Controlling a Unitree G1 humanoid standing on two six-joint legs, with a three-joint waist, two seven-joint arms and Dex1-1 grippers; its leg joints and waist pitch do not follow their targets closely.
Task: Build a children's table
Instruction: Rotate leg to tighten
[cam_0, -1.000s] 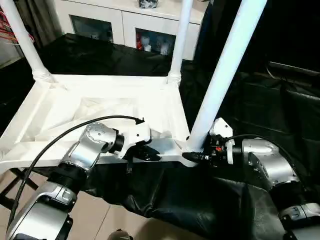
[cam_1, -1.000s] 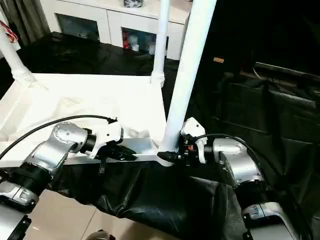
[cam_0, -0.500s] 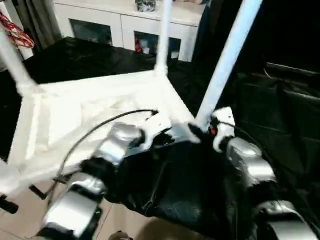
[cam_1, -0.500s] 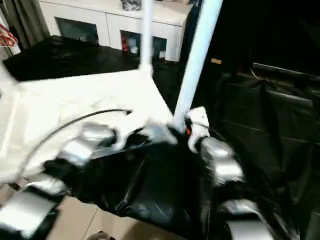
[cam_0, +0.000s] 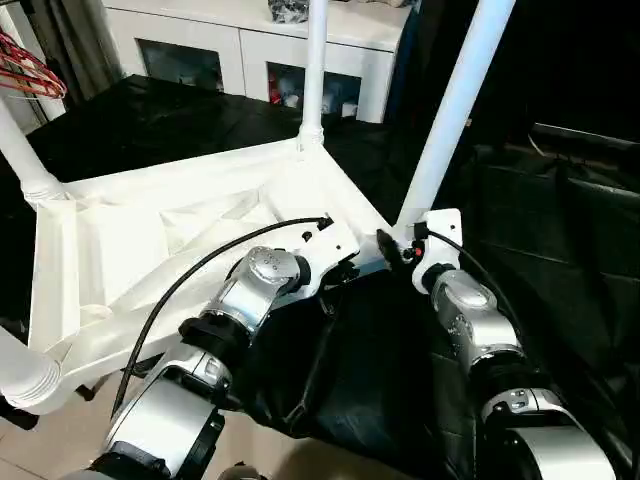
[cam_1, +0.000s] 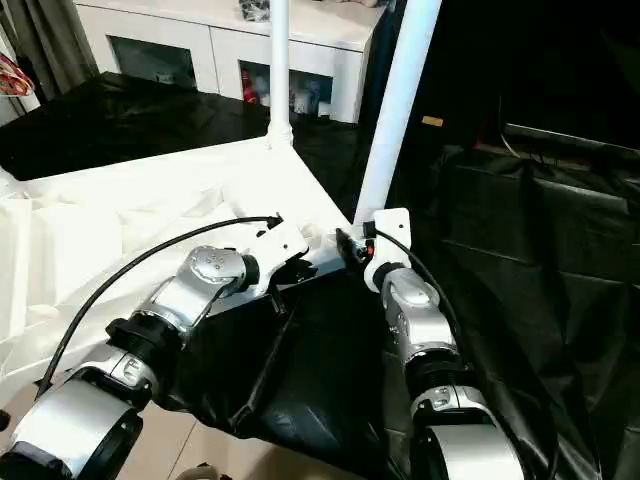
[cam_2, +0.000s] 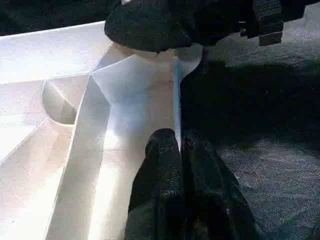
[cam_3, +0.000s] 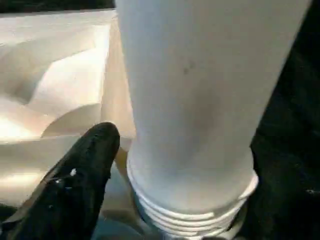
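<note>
Two grippers at near-right corner: left gripper (cam_2: 179, 150) pinches tabletop rim (cam_2: 176, 95), right gripper (cam_3: 165, 165) loosely straddles upright leg (cam_0: 452, 110).

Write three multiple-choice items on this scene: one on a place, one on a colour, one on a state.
1. Where is the left gripper?
A. on the cabinet
B. at the table top rim
C. on the floor

2. What colour is the cloth under the table?
A. black
B. red
C. white

3. How do the left gripper's jaws stand?
A. wide open
B. closed on a leg
C. closed on the rim

Answers:
1. B: the left gripper sits at the table top rim.
2. A: the cloth is black.
3. C: the thin rim wall runs between the two closed fingers.
</note>
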